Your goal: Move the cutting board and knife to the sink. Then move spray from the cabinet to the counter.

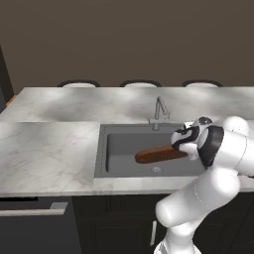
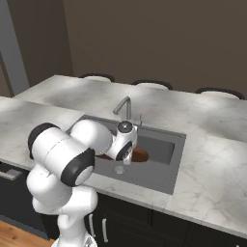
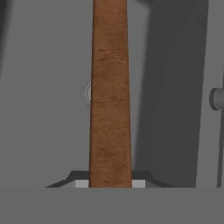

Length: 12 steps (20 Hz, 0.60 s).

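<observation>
My gripper [image 1: 184, 152] is shut on one end of the reddish-brown cutting board [image 1: 156, 155], holding it on edge inside the dark grey sink [image 1: 113, 149]. In the hand view the board [image 3: 110, 87] runs straight up from between my fingertips [image 3: 110, 183], above the basin floor and its round drain [image 3: 86, 93]. From the right base view the hand [image 2: 126, 157] reaches down into the sink [image 2: 161, 147], with a bit of the board [image 2: 140, 155] showing beyond it. The marble counter [image 1: 49, 154] surrounds the sink. The knife and the spray are out of view.
A thin silver faucet [image 1: 159, 111] stands at the sink's back rim, close to my hand. Three stool backs [image 1: 79, 84] line the far side of the counter. A dark drawer with a silver handle [image 1: 32, 212] sits below the counter at the left.
</observation>
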Motion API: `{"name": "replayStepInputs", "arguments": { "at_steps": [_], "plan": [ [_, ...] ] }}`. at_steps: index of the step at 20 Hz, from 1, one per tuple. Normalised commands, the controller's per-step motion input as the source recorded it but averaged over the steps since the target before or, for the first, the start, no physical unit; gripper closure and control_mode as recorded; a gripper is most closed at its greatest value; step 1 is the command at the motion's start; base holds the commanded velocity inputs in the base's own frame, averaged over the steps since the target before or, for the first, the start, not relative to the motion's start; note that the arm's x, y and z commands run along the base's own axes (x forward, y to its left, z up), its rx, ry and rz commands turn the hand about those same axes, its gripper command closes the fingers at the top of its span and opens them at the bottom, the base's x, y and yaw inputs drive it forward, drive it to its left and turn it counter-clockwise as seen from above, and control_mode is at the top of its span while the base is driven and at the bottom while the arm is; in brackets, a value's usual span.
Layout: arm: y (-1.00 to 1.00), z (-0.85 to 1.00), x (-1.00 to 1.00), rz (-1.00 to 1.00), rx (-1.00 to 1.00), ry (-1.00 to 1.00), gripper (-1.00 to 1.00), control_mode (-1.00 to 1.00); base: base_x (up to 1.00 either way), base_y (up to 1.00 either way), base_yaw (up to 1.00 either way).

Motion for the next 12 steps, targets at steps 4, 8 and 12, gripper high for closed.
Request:
{"name": "replayStepInputs", "arguments": {
  "at_steps": [4,8,12],
  "plan": [
    [-0.02,-0.16,0.15,0.0,0.0,0.0,1.0,-1.0,0.0,0.0,0.0],
    [0.0,-0.16,0.17,0.0,0.01,-0.03,1.0,-1.0,0.0,0.0,0.0],
    [-0.04,-0.16,0.16,0.0,0.05,-0.02,1.0,-1.0,0.0,0.0,0.0]
  ]
}}
